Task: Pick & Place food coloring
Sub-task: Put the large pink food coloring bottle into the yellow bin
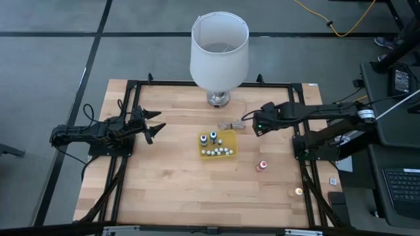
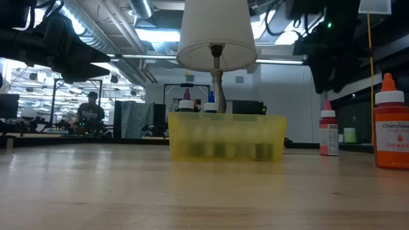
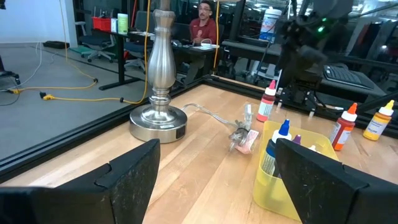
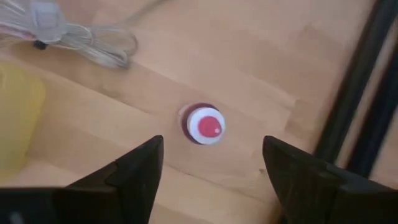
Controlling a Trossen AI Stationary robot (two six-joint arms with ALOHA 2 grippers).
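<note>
The yellow tray (image 1: pixel 228 138) sits mid-table holding upright blue-topped and purple-topped food coloring bottles (image 1: pixel 209 137) and a row of white-topped ones (image 1: pixel 218 153). A red-topped bottle (image 1: pixel 263 165) and an orange one (image 1: pixel 298 191) stand on the wood to the tray's right. My right gripper (image 4: pixel 211 168) is open and hovers right of the tray's far corner. Straight below it a red-topped bottle (image 4: pixel 206 126) stands on its base, untouched. My left gripper (image 3: pixel 214 180) is open and waits left of the tray (image 3: pixel 292 177), level with it.
A white-shaded lamp (image 1: pixel 219 56) stands on its metal base (image 3: pixel 157 118) at the far edge. Its bundled clear cord (image 3: pixel 242 134) lies between the base and the tray. Black rails (image 1: pixel 298 141) frame the table. Bare wood stretches along the near side.
</note>
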